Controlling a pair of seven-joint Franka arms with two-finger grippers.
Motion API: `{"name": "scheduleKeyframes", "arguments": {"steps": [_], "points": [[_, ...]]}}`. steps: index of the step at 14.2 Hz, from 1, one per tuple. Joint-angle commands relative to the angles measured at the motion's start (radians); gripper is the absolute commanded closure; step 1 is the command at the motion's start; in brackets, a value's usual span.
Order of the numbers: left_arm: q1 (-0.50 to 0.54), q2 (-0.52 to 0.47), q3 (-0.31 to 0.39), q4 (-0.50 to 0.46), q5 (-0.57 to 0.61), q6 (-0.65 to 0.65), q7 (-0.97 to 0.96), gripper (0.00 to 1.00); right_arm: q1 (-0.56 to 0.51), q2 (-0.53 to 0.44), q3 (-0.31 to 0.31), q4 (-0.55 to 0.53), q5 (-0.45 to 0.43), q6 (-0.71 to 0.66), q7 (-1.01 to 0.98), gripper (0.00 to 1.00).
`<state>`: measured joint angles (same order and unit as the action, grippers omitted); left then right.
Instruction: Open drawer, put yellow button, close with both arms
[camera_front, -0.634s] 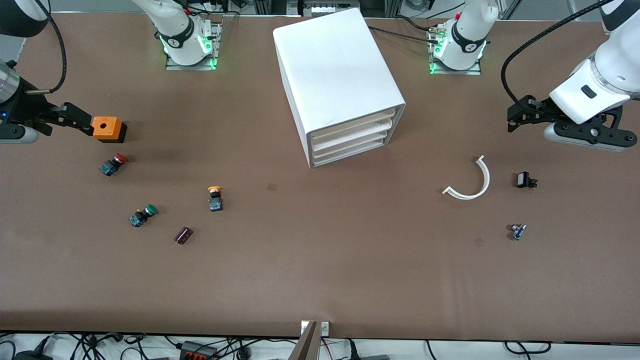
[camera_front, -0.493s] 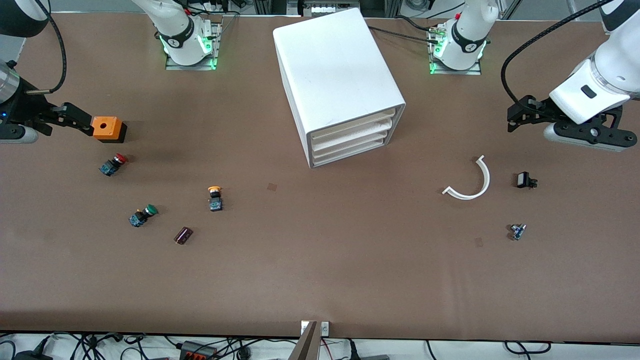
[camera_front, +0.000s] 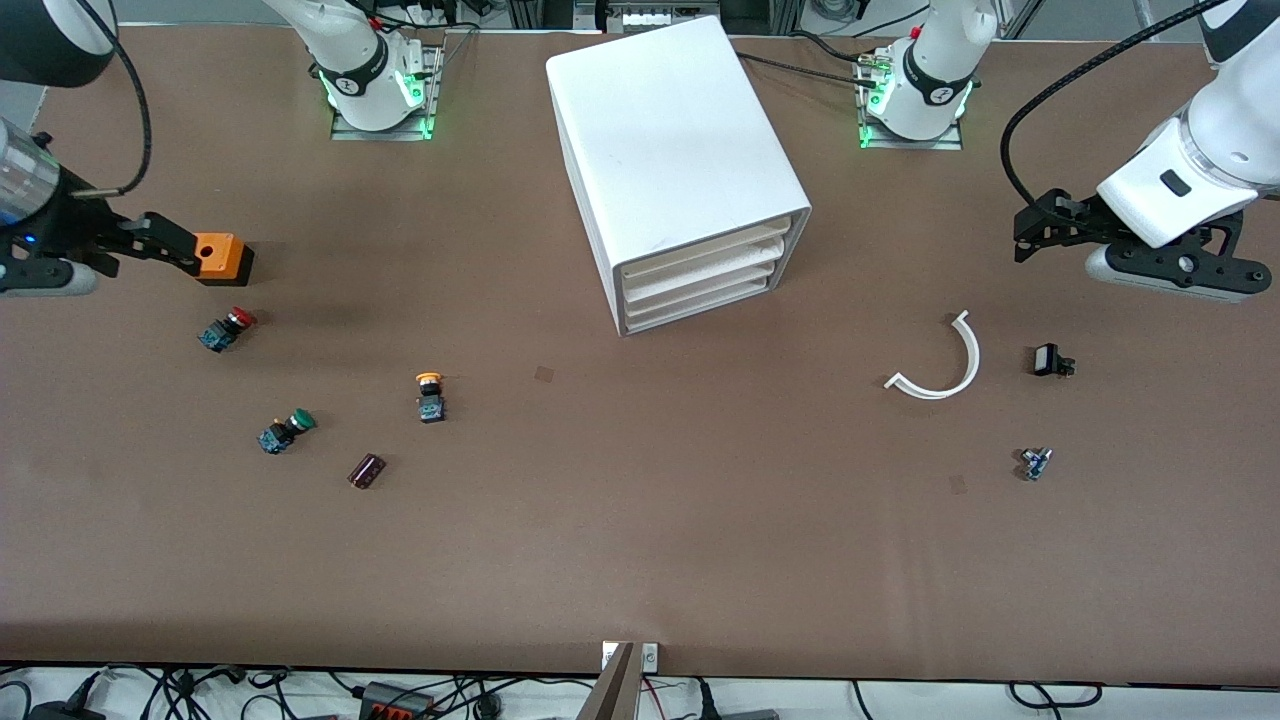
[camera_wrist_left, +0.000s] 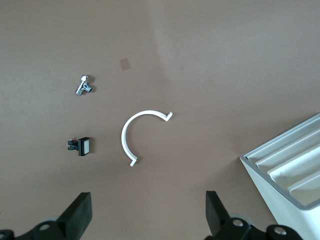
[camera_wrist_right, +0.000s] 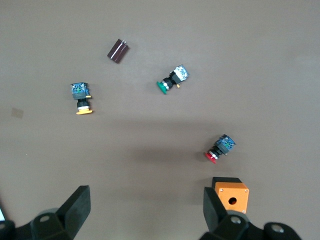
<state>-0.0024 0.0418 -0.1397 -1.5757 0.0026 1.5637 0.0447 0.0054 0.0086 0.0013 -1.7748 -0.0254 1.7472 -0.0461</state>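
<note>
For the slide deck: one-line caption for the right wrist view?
Open right gripper above brown table: yellow-capped pushbutton, green-capped and red-capped switches, orange box, dark cylinder.

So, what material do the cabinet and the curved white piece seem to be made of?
The cabinet: probably moulded plastic, white and smooth, with rounded edges and a soft sheen. The curved white piece: likely thin rigid plastic, a matte strip that keeps its arc.

The right gripper now sits closer to the orange box than a moment ago, its black fingertip overlapping the box's edge in the front view and hiding part of its top. The left gripper keeps the same distance from the white curved strip.
</note>
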Motion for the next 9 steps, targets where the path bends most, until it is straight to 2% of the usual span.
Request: {"name": "scheduleKeyframes", "arguments": {"steps": [1,4,6,8,9], "points": [[0.004,0.001,-0.046,0.026,0.008,-0.062,-0.003,0.00,0.060,0.054,0.002,0.014,0.001,0.014,0.003,0.00],[0.001,0.010,-0.043,0.029,-0.070,-0.203,0.023,0.00,0.076,0.154,0.002,0.024,0.060,0.066,0.005,0.00],[-0.014,0.027,-0.064,0.028,-0.067,-0.276,0.041,0.00,0.099,0.215,0.002,0.049,0.091,0.118,0.006,0.00],[-0.019,0.076,-0.070,0.028,-0.090,-0.307,0.053,0.00,0.133,0.278,0.002,0.092,0.088,0.135,0.003,0.00],[-0.018,0.105,-0.067,0.032,-0.151,-0.306,0.090,0.00,0.137,0.301,0.002,0.098,0.088,0.140,0.005,0.00]]}}
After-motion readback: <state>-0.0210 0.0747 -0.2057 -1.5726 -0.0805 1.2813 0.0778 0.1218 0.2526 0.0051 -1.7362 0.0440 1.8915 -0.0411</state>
